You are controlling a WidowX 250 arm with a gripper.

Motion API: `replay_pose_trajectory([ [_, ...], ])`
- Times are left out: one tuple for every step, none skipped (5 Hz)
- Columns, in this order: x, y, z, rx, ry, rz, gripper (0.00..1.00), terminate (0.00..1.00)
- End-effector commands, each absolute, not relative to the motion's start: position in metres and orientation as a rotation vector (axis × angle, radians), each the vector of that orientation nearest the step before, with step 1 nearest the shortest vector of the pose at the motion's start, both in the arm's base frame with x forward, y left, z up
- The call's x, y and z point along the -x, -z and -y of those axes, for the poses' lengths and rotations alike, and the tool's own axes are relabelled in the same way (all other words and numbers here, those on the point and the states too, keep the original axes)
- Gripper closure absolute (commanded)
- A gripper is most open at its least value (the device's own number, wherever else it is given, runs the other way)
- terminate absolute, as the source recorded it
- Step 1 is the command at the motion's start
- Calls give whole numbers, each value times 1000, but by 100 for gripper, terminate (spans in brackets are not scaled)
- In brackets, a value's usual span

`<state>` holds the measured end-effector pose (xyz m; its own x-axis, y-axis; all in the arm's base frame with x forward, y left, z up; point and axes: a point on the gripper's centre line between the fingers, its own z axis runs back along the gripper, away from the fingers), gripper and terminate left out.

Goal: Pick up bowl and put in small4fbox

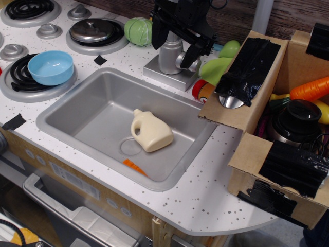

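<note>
The light blue bowl (50, 67) sits upright on the black coil burner (18, 80) at the left of the counter. The small4fbox (250, 154), a brown cardboard box with black-taped flaps, stands open at the right edge and holds several toys. My black gripper (174, 55) hangs at the top centre, above the silver faucet (171, 57), far to the right of the bowl and left of the box. Its jaws are apart and hold nothing.
The grey sink (97, 110) lies between bowl and box, with a cream jug (150, 131) and an orange piece (134, 166) in it. A silver pot lid (94, 30) and a green toy (139, 31) sit behind. Inside the box are a carrot (311, 87) and a black pot (297, 121).
</note>
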<state>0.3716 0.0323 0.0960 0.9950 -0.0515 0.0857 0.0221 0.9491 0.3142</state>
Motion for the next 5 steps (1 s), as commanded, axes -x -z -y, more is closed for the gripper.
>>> replay_pose_trajectory([
  [-372, -96, -32, -318, 38, 93, 0, 0],
  [-363, -103, -71, -378, 46, 61, 0, 0],
  [-353, -104, -109, -445, 39, 45, 0, 0],
  [-347, -101, -149, -472, 17, 23, 0, 0],
  [-346, -97, -184, -547, -24, 34, 0, 0],
])
